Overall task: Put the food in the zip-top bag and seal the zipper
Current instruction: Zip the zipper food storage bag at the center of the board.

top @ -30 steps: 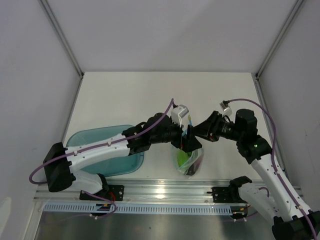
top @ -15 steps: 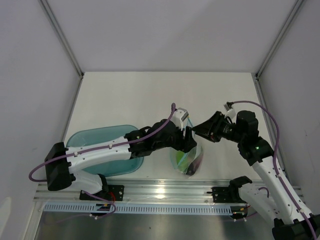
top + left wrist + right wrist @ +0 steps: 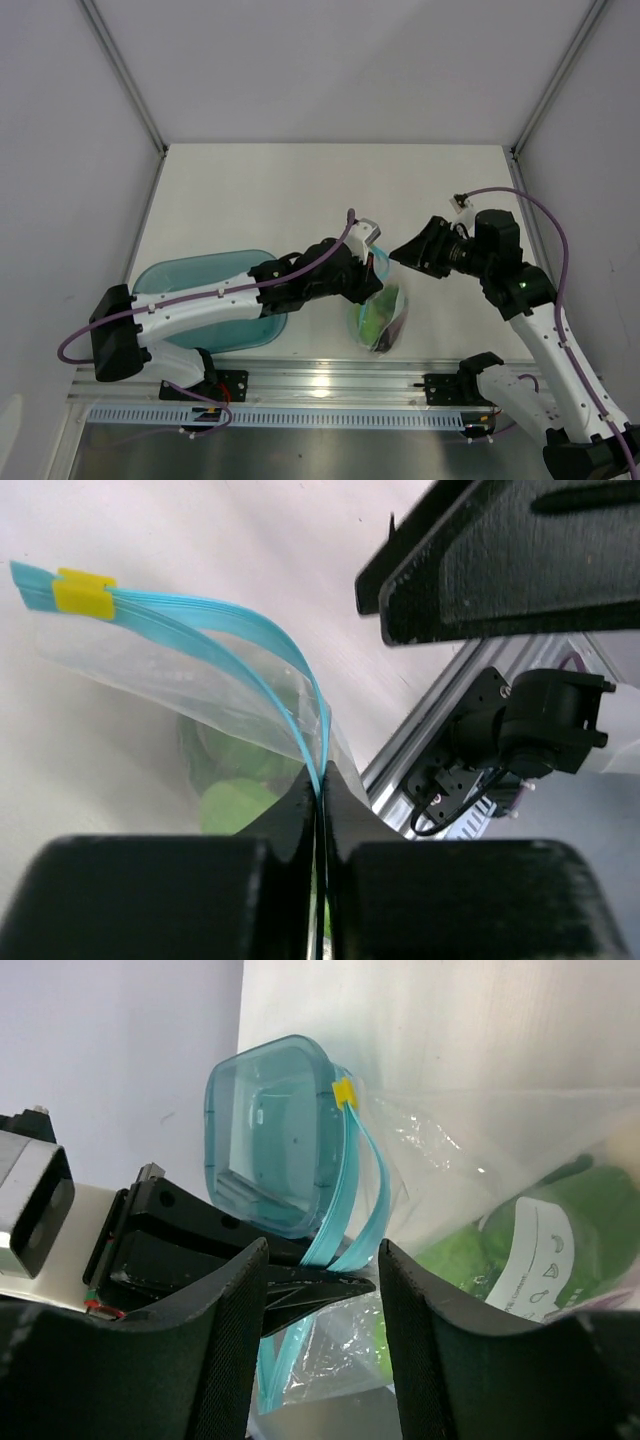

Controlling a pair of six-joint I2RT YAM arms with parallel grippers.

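The zip-top bag (image 3: 380,318) lies near the table's front edge with green food (image 3: 372,316) inside; its label (image 3: 540,1250) shows through the plastic. My left gripper (image 3: 372,283) is shut on the light-blue zipper (image 3: 225,615), pinching both strips together partway along. Beyond that pinch the strips bow apart up to the yellow slider (image 3: 84,592). My right gripper (image 3: 400,253) hovers open just right of the bag's mouth. Between its fingers (image 3: 322,1250) nothing is held; the zipper (image 3: 350,1210) and the left gripper's fingertips (image 3: 300,1285) lie beyond them.
A translucent teal tray (image 3: 200,300) sits left of the bag, under the left arm. The metal rail (image 3: 330,385) runs along the near edge just below the bag. White walls enclose the table on three sides.
The left gripper has dropped a little toward the bag and closed on the zipper. The right gripper has drawn back slightly to the right and opened a bit wider.
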